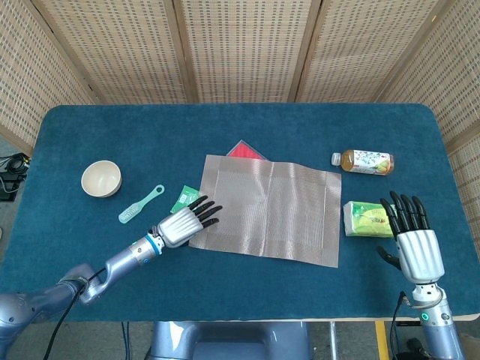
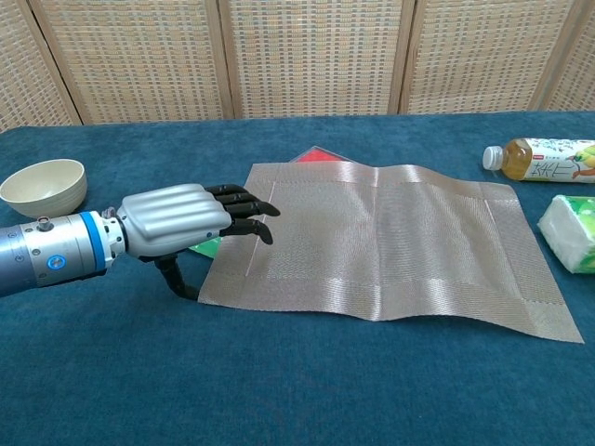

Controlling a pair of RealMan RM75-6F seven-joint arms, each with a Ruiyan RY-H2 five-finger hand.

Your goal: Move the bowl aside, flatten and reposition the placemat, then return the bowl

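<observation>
The beige woven placemat (image 1: 268, 208) (image 2: 390, 243) lies near the table's middle, slightly rippled. My left hand (image 1: 184, 222) (image 2: 191, 219) is open at its left edge, fingers stretched over the mat's near-left corner and thumb hanging below by the edge. The cream bowl (image 1: 101, 178) (image 2: 44, 186) stands upright at the far left, away from the mat. At the front right my right hand (image 1: 412, 238) is open, fingers pointing away, just right of a tissue pack; the chest view does not show it.
A tea bottle (image 1: 364, 161) (image 2: 540, 159) lies on its side at the right. A green tissue pack (image 1: 366, 219) (image 2: 568, 233) sits below it. A red card (image 1: 246, 151) pokes out behind the mat, a green packet (image 1: 184, 199) lies by its left edge, and a mint brush (image 1: 140, 205) lies nearer the bowl.
</observation>
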